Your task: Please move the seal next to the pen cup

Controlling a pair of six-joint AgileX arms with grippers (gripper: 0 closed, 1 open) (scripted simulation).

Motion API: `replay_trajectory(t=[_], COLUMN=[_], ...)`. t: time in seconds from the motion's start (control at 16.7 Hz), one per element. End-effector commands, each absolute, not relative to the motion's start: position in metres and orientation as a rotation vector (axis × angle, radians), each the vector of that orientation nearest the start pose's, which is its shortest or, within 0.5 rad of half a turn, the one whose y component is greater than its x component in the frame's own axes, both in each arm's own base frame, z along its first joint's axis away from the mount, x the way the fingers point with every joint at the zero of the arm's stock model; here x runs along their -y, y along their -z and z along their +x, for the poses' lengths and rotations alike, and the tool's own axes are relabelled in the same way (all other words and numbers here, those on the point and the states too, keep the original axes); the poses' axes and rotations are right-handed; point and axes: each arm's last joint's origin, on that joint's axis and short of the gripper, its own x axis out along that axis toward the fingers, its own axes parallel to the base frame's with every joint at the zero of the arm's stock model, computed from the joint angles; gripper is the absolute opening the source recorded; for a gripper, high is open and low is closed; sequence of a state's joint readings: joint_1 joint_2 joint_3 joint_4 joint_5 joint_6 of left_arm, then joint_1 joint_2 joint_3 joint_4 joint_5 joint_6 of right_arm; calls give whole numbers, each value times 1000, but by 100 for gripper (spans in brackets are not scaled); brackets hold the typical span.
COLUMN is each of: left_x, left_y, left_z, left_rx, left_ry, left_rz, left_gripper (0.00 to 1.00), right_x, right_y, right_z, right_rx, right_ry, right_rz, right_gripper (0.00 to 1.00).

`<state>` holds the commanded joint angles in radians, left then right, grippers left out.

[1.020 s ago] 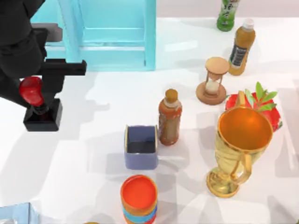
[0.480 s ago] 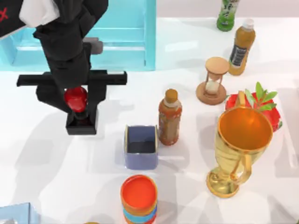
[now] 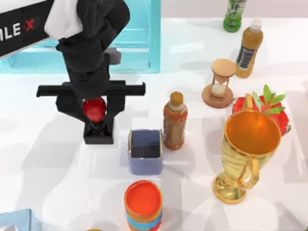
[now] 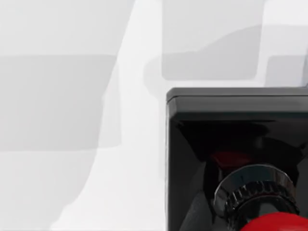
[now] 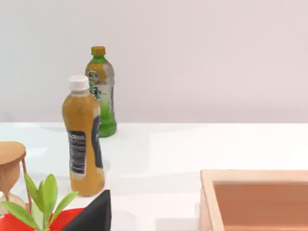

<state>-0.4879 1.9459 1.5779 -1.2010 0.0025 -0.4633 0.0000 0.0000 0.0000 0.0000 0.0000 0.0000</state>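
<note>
The left pincer (image 3: pixel 95 111) hung over the left half of the white tabletop (image 3: pixel 48 163), its black fingers pressed against the red ball knob of the seal (image 3: pixel 97 124) from either side, pinching it. The seal stood upright, its black square base just to the left of the pen cup (image 3: pixel 145 152) and slightly farther back, with a narrow gap between the two. From above it could not be told whether the base rested on the tabletop or hung just over it. In the left wrist view the seal's black base (image 4: pixel 231 144) showed close up, with a ribbed metal collar and the edge of the red knob below it, over pale tabletop crossed by grey shadows.

A brown bottle (image 3: pixel 174 121) stood just right of the pen cup, and a round orange cup (image 3: pixel 143 204) sat in front of the pen cup. Behind the left arm lay a light blue rack (image 3: pixel 120 36). On the right side stood a gold trophy goblet (image 3: pixel 248 151), an hourglass (image 3: pixel 220 83), an orange juice bottle (image 3: pixel 249 48), a green bottle (image 3: pixel 235 15) and a red pot with green leaves (image 3: pixel 269 108).

The right wrist view looked across the orange juice bottle and green bottle toward a plain wall; whether the right pincer was spread or pressed together could not be told.
</note>
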Motion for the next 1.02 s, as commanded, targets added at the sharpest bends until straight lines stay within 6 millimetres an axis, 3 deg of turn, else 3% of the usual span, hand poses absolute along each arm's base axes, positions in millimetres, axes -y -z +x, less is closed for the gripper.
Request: replay_trajectory(t=[0.48,1.02], left_x=[173,173], left_y=[-202,-202], left_z=[331,331], left_rx=[-1571,-1571], left_ry=[16,16], left_rz=[15,15], left_gripper=[0,68], right_x=[1,1], right_y=[-160,-160], right_z=[106,106], right_rx=[0,0], right_ry=[0,0], right_rz=[0,0], right_gripper=[100,100])
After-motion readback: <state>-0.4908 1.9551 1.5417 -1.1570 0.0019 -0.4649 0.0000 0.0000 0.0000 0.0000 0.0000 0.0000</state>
